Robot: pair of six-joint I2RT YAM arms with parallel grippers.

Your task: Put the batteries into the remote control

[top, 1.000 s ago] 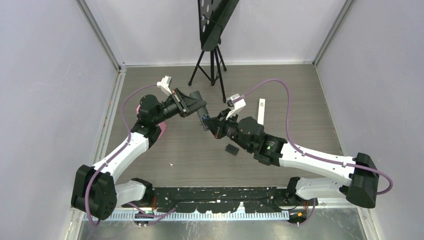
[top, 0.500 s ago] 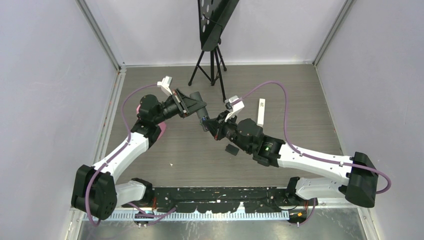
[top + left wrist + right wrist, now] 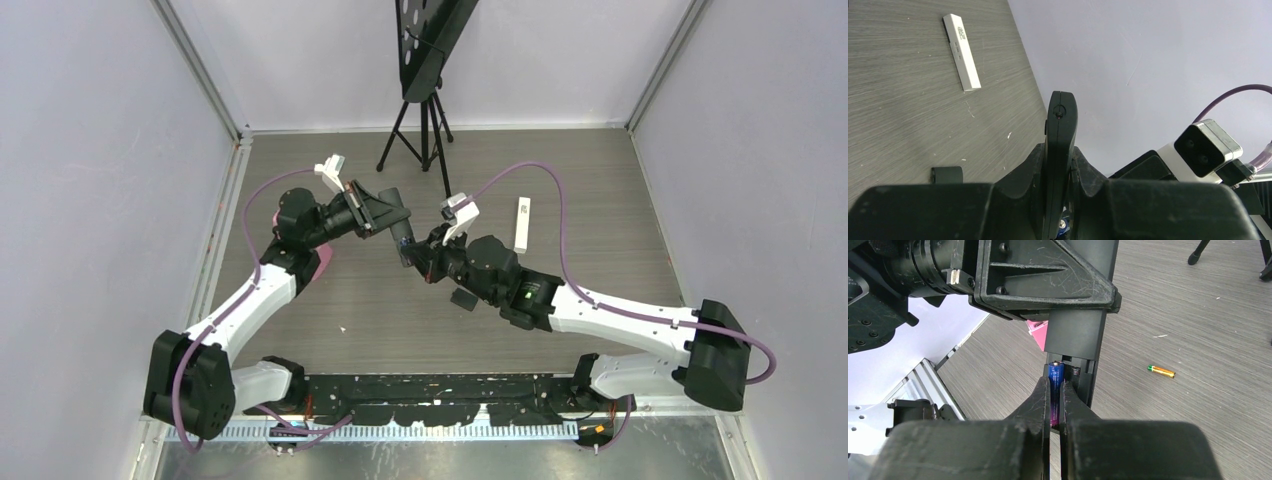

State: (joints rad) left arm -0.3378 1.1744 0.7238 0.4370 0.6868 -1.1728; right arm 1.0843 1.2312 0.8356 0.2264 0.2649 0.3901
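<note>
My left gripper (image 3: 388, 214) is shut on a black remote control (image 3: 400, 228), held off the table; in the left wrist view the remote (image 3: 1061, 120) stands edge-on between the fingers. Its open battery bay (image 3: 1075, 374) faces my right gripper (image 3: 1056, 386), which is shut on a purple battery (image 3: 1055, 376). The battery's top end sits at the bay's upper edge, beside a spring. In the top view my right gripper (image 3: 418, 254) meets the remote's lower end. An orange-yellow battery (image 3: 1161, 371) lies loose on the table.
A white box (image 3: 522, 222) lies on the table at the back right, also in the left wrist view (image 3: 962, 59). A small black cover (image 3: 462, 298) lies under my right arm. A pink object (image 3: 324, 262) sits by my left arm. A tripod (image 3: 425, 130) stands at the back.
My right arm has shifted slightly down, keeping the purple battery against the remote. My left gripper has moved the remote a little down. Both grips are unchanged.
</note>
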